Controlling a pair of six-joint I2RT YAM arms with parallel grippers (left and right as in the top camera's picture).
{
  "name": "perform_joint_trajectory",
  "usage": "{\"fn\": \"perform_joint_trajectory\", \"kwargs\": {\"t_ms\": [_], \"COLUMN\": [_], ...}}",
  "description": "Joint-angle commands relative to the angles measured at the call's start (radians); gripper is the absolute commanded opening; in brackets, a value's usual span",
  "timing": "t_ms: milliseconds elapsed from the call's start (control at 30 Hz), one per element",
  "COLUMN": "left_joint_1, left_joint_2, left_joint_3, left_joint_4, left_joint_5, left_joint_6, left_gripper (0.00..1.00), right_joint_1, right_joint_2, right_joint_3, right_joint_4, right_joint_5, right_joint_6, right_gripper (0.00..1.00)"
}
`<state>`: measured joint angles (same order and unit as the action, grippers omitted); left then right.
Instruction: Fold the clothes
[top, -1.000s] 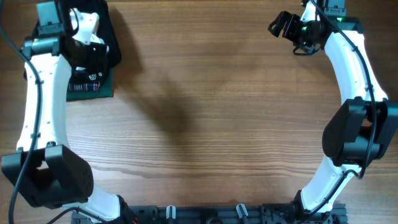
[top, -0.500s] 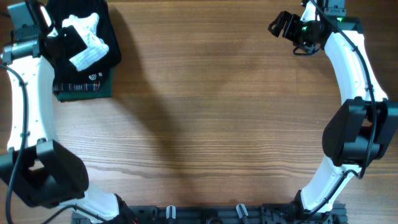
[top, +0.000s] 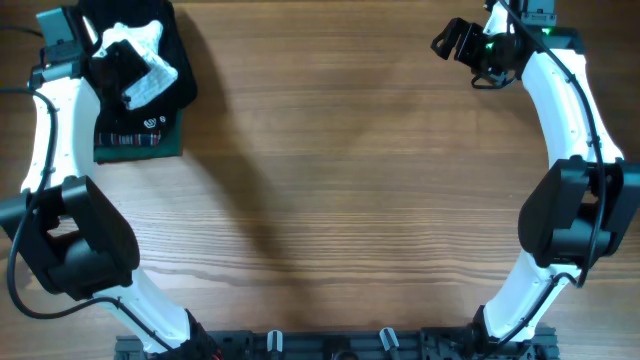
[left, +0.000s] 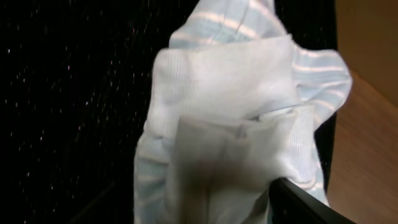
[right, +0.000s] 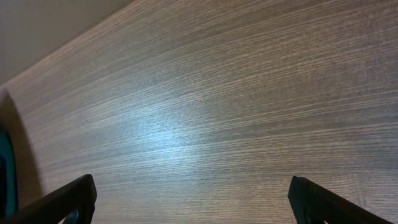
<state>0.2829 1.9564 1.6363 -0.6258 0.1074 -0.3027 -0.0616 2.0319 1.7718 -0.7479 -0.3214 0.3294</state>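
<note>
- Clothes (top: 152, 72): one small pale blue-white striped garment, crumpled. It lies on a black garment (top: 178, 90) at the far left corner of the table (top: 350, 200).
- Under the black garment: a dark green garment with plaid trim (top: 140, 145); its near edge shows from beneath.
- Left hand (top: 112, 62): close over the pale garment, jaws apart. One finger (left: 305, 202) shows at the edge of the cloth; the other cannot be made out against the black fabric. No grip on the cloth is visible.
- Right hand (top: 455, 40): at the far right corner, jaws spread fully wide, nothing between them, bare wood below.
</note>
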Motion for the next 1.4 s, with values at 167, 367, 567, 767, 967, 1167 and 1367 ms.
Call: {"fn": "perform_joint_trajectory", "kwargs": {"t_ms": [167, 367, 567, 767, 967, 1167, 1367], "left_joint_1": [0.000, 0.000, 0.000, 0.004, 0.027, 0.074, 0.103], "left_joint_2": [0.021, 0.021, 0.021, 0.020, 0.020, 0.020, 0.020], "left_joint_3": [0.005, 0.005, 0.006, 0.006, 0.006, 0.006, 0.006], "left_joint_4": [0.055, 0.058, 0.100, 0.176, 0.184, 0.180, 0.166], "left_joint_5": [0.080, 0.080, 0.079, 0.074, 0.024, 0.004, 0.008], "left_joint_6": [-0.019, -0.019, -0.014, 0.011, 0.063, 0.064, 0.064], "left_gripper": [0.66, 0.45, 0.31, 0.25, 0.23, 0.23, 0.24], "right_joint_1": [0.006, 0.006, 0.006, 0.006, 0.006, 0.006, 0.006], "right_joint_2": [-0.008, -0.008, -0.008, -0.008, -0.008, -0.008, -0.008], "right_joint_3": [0.002, 0.003, 0.003, 0.002, 0.003, 0.002, 0.002], "right_joint_4": [-0.001, -0.001, -0.001, -0.001, -0.001, 0.000, 0.000], "right_joint_5": [-0.017, -0.017, -0.017, -0.017, -0.016, -0.016, -0.017], "right_joint_6": [0.011, 0.011, 0.011, 0.010, 0.010, 0.011, 0.012], "right_gripper": [0.99, 0.99, 0.99, 0.99, 1.00, 1.00, 1.00]}}
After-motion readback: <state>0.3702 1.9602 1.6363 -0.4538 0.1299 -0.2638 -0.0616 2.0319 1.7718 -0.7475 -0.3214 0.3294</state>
